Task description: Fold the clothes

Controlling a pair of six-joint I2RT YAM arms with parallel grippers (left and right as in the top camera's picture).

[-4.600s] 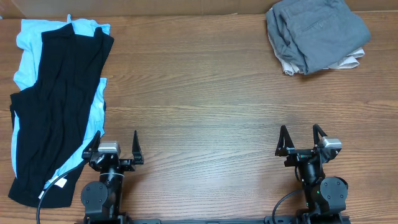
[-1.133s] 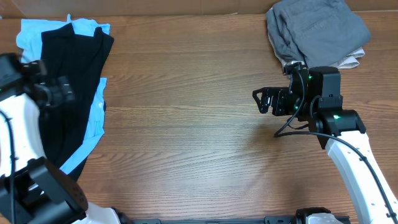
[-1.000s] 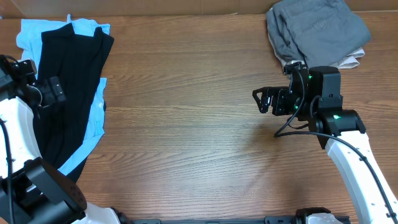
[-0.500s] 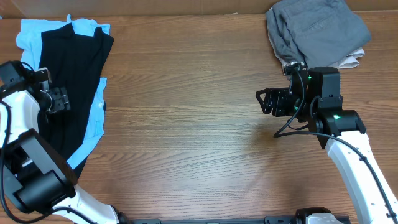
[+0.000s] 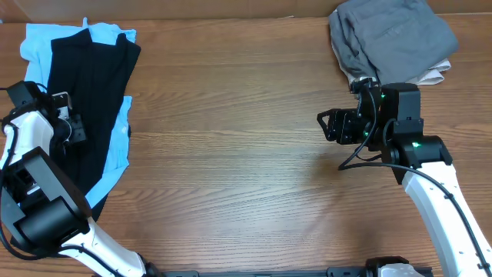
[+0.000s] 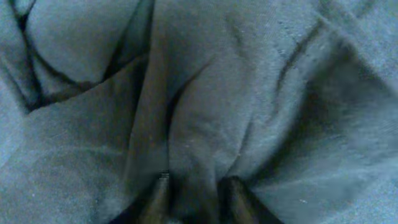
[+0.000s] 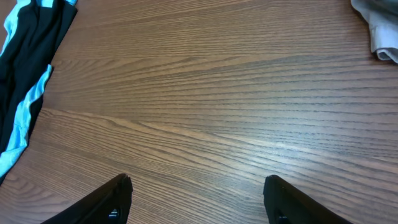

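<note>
Overhead: black T-shirt (image 5: 92, 100) lies over light blue tee (image 5: 34, 46) at the left end of the table (image 5: 231, 115); left gripper (image 5: 69, 127) is down on the middle of the shirt.
Left wrist: fingers (image 6: 158, 194) close together, pinching a fold of black T-shirt. Best to take one layer only and lift slowly.
Right wrist: right gripper (image 7: 196, 199) spread wide and empty over bare wood; it should take the shirt's right edge.

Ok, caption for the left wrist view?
Left gripper pinches a raised fold of the wrinkled black tee.
</note>
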